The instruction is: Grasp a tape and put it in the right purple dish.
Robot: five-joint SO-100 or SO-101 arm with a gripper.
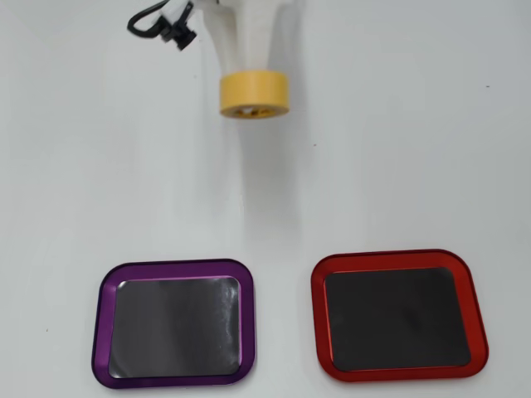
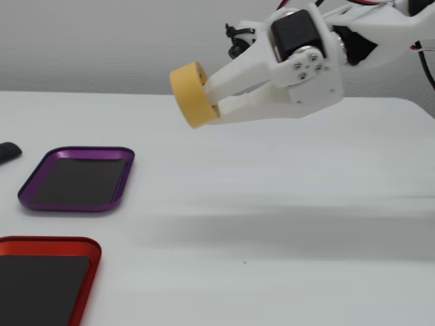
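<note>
My white gripper [image 2: 212, 100] is shut on the yellow tape roll [image 2: 189, 94] and holds it well above the white table. In the overhead view the tape [image 1: 255, 94] hangs at the gripper's tip [image 1: 249, 83] near the top centre. The purple-rimmed dish [image 1: 174, 322] with a dark centre lies at the lower left of the overhead view, far from the tape. In the fixed view the purple dish [image 2: 79, 180] lies at the left, below and left of the tape.
A red-rimmed tray [image 1: 398, 314] of the same shape lies at the lower right of the overhead view and at the bottom left of the fixed view [image 2: 41, 278]. A dark object [image 2: 8, 151] shows at the fixed view's left edge.
</note>
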